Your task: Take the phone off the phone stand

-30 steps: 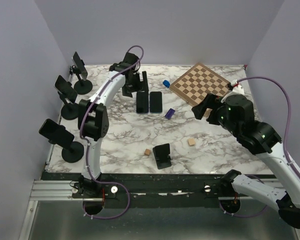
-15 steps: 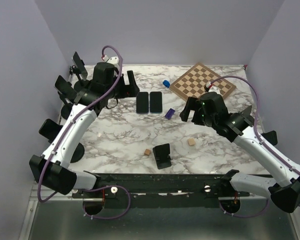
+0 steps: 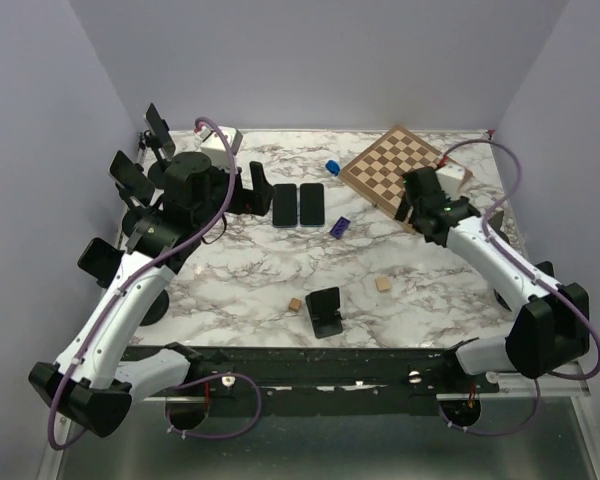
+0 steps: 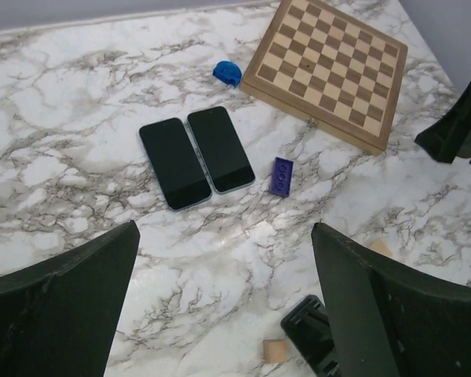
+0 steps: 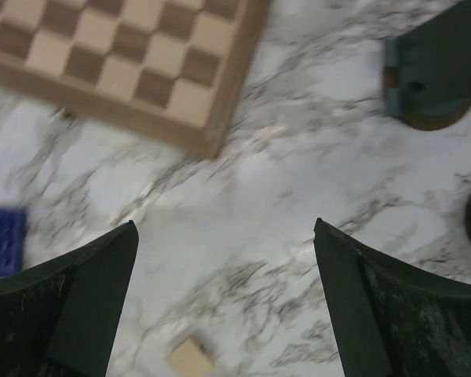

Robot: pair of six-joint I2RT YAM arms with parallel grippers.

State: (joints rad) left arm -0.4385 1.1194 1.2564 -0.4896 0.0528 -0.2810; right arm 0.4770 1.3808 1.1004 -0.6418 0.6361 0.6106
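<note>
Three dark phones sit tilted on black round-based phone stands along the left edge: a far one, a middle one and a near one. Two more phones lie flat side by side on the marble, also in the left wrist view. My left gripper hangs open just left of the flat phones, holding nothing. My right gripper is open and empty near the chessboard's front edge.
A chessboard lies at the back right. A small empty black stand stands near the front. Also loose are a blue piece, a purple brick and two wooden cubes. Two dark round bases show at the right.
The left arm has risen and its gripper now hangs left of the flat phones. The right gripper has swung right toward the chessboard. Both stayed open.
</note>
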